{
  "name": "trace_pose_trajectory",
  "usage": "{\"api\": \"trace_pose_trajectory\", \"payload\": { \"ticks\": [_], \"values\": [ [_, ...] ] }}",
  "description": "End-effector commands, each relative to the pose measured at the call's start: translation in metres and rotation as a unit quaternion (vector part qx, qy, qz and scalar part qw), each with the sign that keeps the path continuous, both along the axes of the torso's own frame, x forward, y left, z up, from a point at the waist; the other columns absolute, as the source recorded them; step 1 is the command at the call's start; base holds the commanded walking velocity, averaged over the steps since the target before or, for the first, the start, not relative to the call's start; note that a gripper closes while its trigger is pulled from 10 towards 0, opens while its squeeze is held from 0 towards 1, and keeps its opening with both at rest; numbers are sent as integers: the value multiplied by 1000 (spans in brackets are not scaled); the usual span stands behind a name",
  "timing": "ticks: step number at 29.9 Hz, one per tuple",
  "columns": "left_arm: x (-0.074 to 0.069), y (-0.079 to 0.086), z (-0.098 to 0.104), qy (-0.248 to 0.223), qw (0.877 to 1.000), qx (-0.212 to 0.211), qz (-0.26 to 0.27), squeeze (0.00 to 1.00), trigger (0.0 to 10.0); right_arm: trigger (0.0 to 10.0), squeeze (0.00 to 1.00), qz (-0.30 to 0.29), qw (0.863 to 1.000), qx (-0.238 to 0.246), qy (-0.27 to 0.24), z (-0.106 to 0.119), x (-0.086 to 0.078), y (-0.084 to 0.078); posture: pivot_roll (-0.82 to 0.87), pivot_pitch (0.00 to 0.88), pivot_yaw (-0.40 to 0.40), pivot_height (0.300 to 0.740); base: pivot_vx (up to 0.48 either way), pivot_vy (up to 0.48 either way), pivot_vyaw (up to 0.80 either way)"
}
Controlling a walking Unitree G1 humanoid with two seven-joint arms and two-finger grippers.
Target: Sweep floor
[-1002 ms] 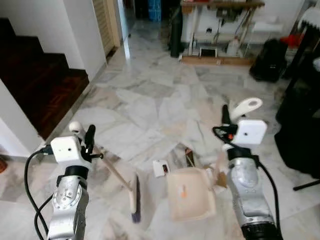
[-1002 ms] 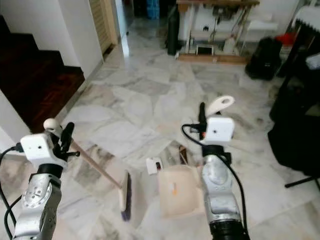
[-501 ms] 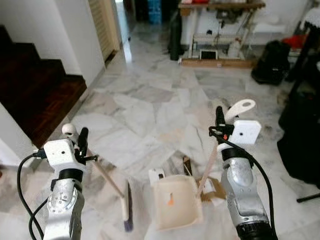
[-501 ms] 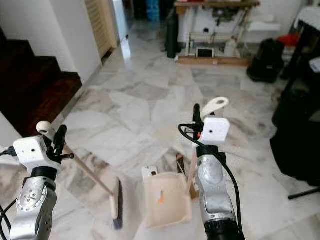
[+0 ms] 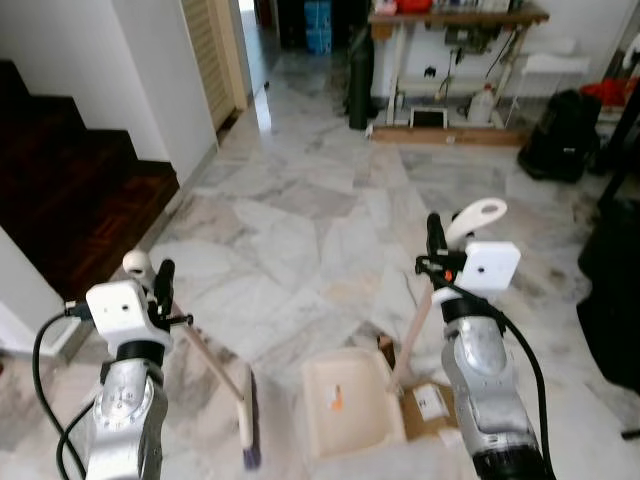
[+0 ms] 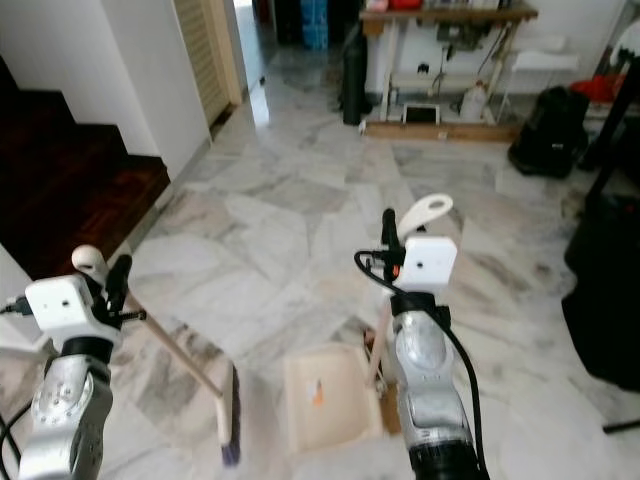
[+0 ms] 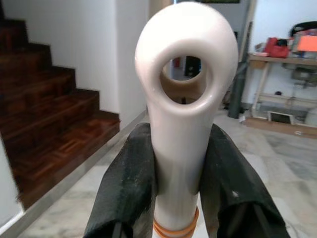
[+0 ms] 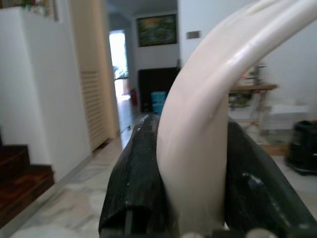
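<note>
At the far left of the frame, dark wooden stairs (image 5: 70, 190) climb beside a white wall. In the lower left, the left gripper (image 5: 163, 277) is closed around the top of the broom handle (image 5: 215, 362), its black fingers (image 7: 130, 193) pressed against both sides of the cream shaft just below the ring-shaped end. The handle slants down and to the right to the broom head (image 5: 247, 435), which rests on the marble floor (image 5: 300, 220) at the bottom of the frame. Just right of the broom head, the cream dustpan (image 5: 345, 402) is held just above the floor at bottom centre. Its long handle (image 5: 415, 325) rises to the right gripper (image 5: 435, 235), which is clamped shut on it below the curved loop at its top. A flat piece of cardboard (image 5: 430, 405) lies by the dustpan's right side. In the upper right, a table (image 5: 455, 20) stands against the wall, with a black bag (image 5: 560, 150) on the floor nearby.
</note>
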State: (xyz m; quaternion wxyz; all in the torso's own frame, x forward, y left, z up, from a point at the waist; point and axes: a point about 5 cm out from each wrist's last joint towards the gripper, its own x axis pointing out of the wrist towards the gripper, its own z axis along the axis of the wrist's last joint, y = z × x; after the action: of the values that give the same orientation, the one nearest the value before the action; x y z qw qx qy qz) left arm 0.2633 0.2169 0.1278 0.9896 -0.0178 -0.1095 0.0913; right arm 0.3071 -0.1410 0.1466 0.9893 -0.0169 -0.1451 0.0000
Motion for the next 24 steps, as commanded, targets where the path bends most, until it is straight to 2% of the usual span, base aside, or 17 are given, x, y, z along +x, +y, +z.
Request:
{"api": "trace_pose_trajectory", "payload": {
  "ticks": [1,11,13,19,24],
  "values": [
    [1,4,15,-30,999,17,5,0,10000,10000,0,22,999,13,-36,16,2,11,82,0,44,740,375,262,0],
    [3,2,15,-31,999,17,-4,0,10000,10000,0,27,999,28,-29,16,4,12,80,0,44,740,372,265,0],
    [4,2,16,-32,999,17,-5,0,10000,10000,0,29,999,41,-21,14,6,13,82,0,44,740,373,266,-800],
    [3,2,15,-32,999,16,-4,0,10000,10000,0,32,999,34,-25,15,4,13,81,0,43,740,369,265,-800],
    [3,2,15,-30,999,15,-4,0,10000,10000,0,33,999,29,-27,16,5,12,80,0,42,740,371,262,0]
  ]
}}
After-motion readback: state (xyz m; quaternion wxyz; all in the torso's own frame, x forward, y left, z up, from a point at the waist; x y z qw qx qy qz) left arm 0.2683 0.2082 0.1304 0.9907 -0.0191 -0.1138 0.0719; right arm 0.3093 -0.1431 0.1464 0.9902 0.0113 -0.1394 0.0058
